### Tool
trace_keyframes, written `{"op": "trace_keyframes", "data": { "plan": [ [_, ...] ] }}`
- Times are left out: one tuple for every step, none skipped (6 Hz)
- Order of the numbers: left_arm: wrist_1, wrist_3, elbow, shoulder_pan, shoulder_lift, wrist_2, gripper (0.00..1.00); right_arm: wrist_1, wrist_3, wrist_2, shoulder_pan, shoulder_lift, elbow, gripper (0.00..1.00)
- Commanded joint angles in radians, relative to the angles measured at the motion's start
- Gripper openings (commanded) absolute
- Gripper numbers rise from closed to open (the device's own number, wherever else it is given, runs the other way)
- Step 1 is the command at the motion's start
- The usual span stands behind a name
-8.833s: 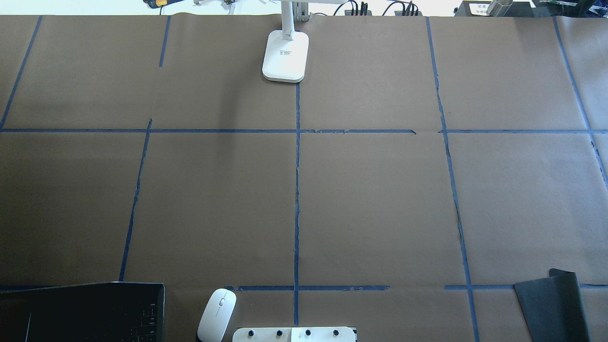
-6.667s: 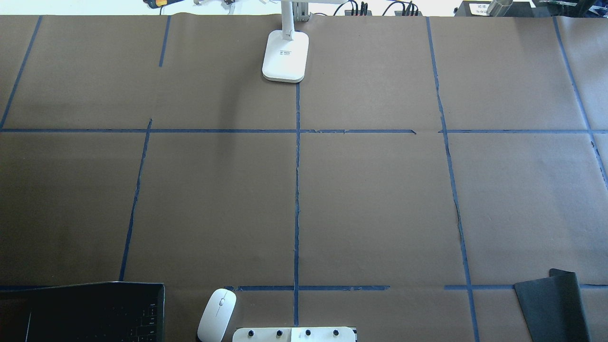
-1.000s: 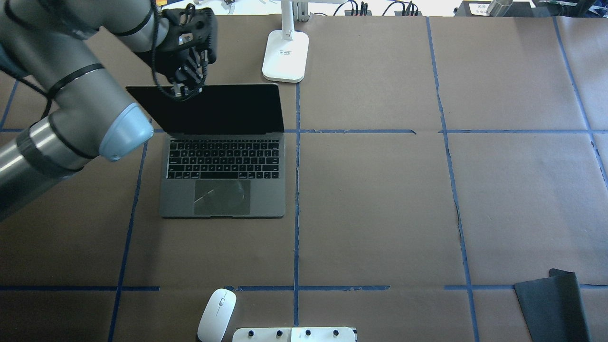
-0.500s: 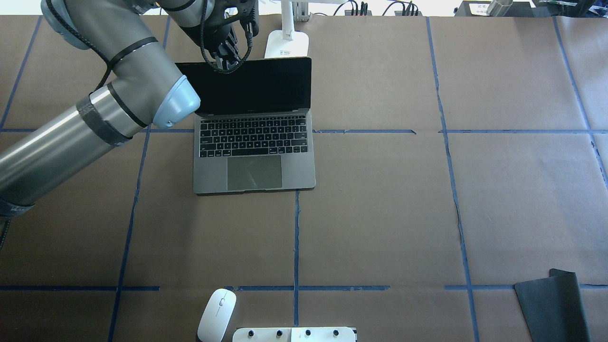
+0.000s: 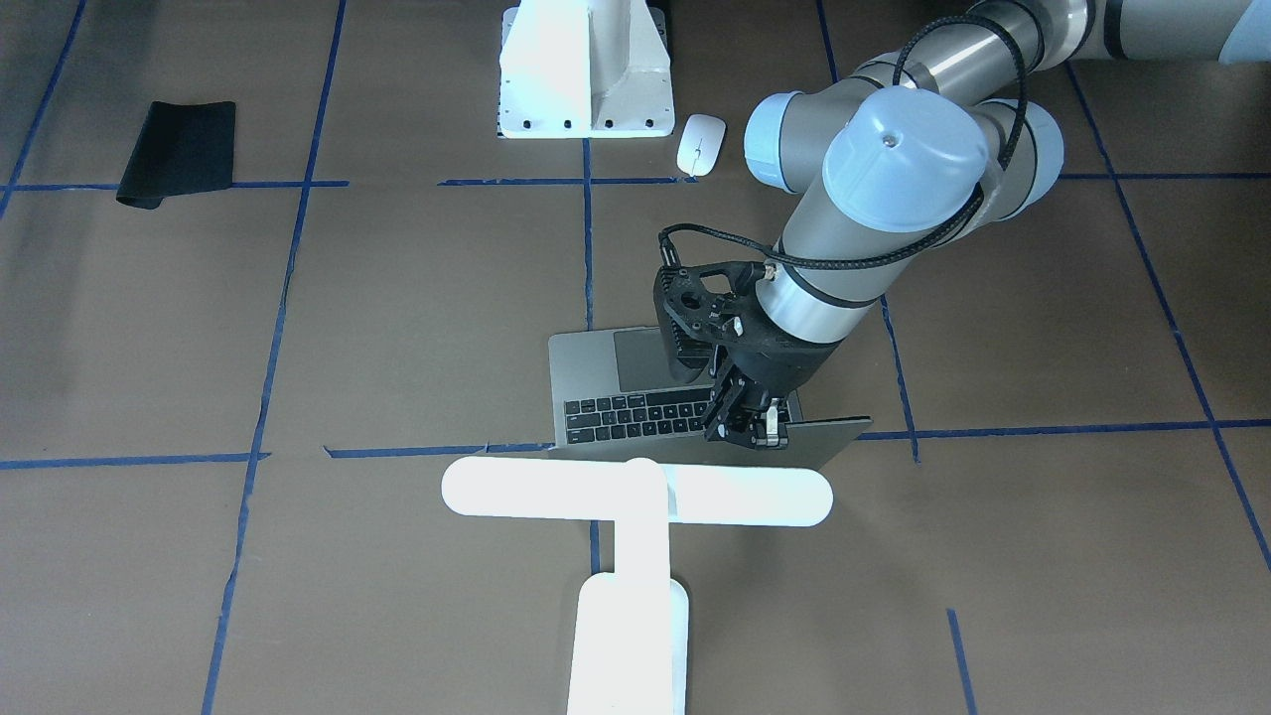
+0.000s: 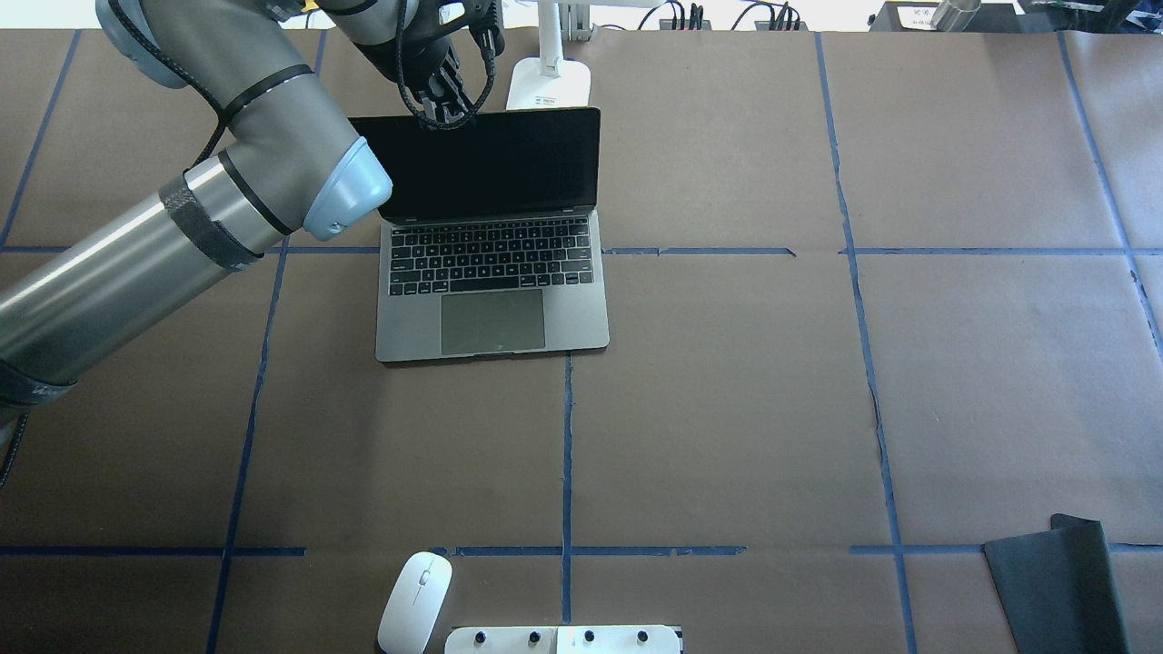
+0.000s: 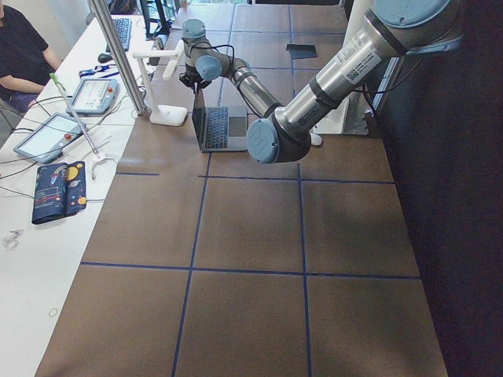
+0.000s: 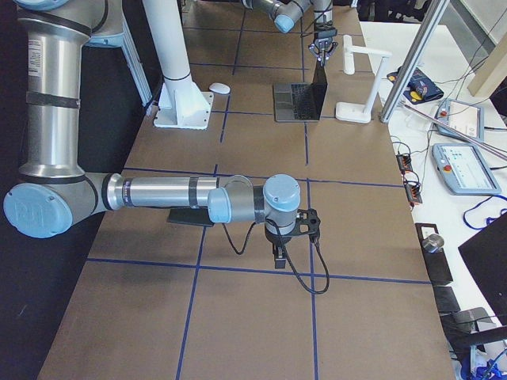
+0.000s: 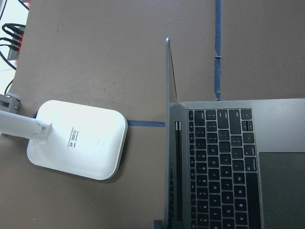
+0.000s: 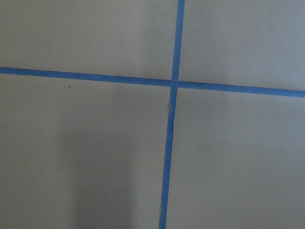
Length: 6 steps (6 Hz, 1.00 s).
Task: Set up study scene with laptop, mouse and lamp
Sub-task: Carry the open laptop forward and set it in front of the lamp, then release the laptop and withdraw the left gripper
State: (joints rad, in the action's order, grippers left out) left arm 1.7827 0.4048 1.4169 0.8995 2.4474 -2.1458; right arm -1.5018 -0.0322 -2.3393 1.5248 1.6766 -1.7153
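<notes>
The dark-grey laptop (image 6: 495, 304) stands open on the brown table, its black screen (image 6: 491, 163) upright and facing the robot. My left gripper (image 6: 445, 115) is shut on the top edge of the lid (image 5: 814, 437); the left wrist view looks down along that lid edge (image 9: 168, 119). Just behind the lid stands the white lamp (image 5: 635, 494), its base (image 9: 76, 139) close to the hinge side. The white mouse (image 6: 415, 589) lies by the near edge. My right gripper (image 8: 278, 257) hangs low over bare table; I cannot tell whether it is open or shut.
A black mat (image 6: 1054, 590) lies at the near right corner. The white bolted pedestal (image 5: 584, 70) stands at the robot's side, beside the mouse. Blue tape lines grid the table. A person (image 7: 23, 47) sits at a side desk with tablets beyond the far edge.
The left arm has brought the laptop from the near left corner to just in front of the lamp. In the last half second it shifted only slightly right.
</notes>
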Motion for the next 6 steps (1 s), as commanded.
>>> {"op": "trace_keyframes", "data": {
  "plan": [
    [-0.011, -0.018, 0.069, 0.018, -0.036, -0.011, 0.76, 0.000, 0.000, 0.000, 0.000, -0.002, 0.002, 1.00],
    [-0.014, -0.020, 0.161, 0.036, -0.110, -0.011, 0.82, 0.000, 0.000, 0.000, 0.000, -0.002, 0.000, 1.00],
    [-0.058, -0.021, 0.237, 0.060, -0.192, -0.047, 0.92, 0.002, 0.000, -0.003, -0.005, -0.003, -0.003, 1.00],
    [-0.197, -0.023, 0.299, 0.096, -0.253, -0.095, 0.99, 0.035, -0.003, -0.006, -0.026, -0.003, -0.007, 1.00],
    [-0.352, -0.053, 0.385, 0.116, -0.318, -0.095, 0.99, 0.052, -0.005, -0.008, -0.035, -0.003, -0.004, 1.00],
    [-0.399, -0.240, 0.454, 0.127, -0.415, -0.098, 1.00, 0.069, -0.003, -0.012, -0.040, -0.005, -0.009, 1.00]
  ]
}}
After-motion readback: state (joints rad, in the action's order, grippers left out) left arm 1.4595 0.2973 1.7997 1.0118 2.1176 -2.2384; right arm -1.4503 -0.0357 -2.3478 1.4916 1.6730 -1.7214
